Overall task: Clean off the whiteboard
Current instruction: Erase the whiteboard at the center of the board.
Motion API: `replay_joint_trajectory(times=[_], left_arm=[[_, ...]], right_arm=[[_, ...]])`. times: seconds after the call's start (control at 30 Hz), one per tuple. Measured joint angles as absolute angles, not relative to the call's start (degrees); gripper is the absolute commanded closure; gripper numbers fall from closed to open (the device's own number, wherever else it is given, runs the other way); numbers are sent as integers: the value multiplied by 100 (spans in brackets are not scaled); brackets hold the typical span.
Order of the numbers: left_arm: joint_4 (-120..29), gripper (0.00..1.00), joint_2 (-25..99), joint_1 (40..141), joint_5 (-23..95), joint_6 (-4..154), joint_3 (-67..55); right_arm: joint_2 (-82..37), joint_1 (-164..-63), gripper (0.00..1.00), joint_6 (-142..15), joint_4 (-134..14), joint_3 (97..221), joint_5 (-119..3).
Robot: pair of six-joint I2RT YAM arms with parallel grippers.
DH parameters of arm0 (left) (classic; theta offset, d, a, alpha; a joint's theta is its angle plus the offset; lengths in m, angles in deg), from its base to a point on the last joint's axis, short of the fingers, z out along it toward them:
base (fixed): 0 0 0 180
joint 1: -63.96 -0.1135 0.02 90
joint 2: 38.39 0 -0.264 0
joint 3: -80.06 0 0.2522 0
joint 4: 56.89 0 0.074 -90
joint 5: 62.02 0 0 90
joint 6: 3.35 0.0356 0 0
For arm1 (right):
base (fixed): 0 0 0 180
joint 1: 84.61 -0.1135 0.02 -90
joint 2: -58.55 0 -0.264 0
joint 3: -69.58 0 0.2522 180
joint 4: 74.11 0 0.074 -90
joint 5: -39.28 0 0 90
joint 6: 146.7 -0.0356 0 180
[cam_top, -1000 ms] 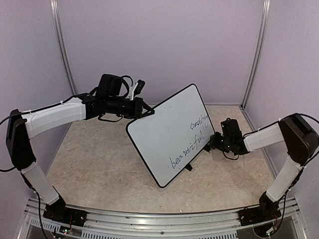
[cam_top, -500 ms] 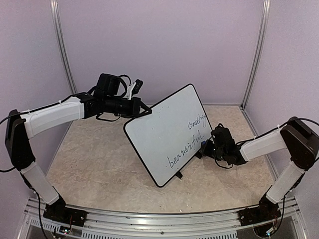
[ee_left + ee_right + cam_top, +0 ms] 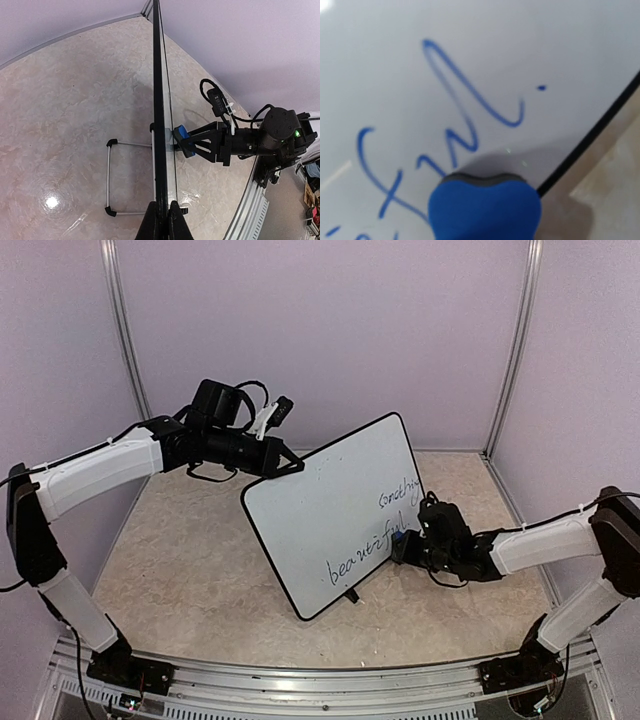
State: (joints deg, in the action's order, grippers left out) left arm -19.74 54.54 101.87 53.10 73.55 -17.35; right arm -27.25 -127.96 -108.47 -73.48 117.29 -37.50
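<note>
The right tool [image 3: 405, 545], clenching the small blue eraser block [image 3: 485, 207], has reached the black-rimmed white whiteboard [image 3: 320, 530], which the left tool [image 3: 161, 220] pinches, so wiping looks ready to start.

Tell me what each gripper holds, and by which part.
Left gripper: the whiteboard, by its upper rim. Right gripper: the blue eraser, by its back end.
</note>
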Motion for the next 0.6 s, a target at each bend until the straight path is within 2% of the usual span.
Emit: replay_joint_trajectory(times=[0.13,0.27,0.6], left_arm=[[-1965,100,5445,10167,5391,7453,-1735],[-1960,100,5447,10136,5470,7488,-1733],[-2129,100,5445,10104,5581,7497,-1617]], right_arm=[[-2390,-12940,69,-10375,-7075,11738,-3438],[-2111,-12914,69,-9192,-7062,12024,-3481],[-2408,-11850,69,-7887,-7945,12761,-4795]])
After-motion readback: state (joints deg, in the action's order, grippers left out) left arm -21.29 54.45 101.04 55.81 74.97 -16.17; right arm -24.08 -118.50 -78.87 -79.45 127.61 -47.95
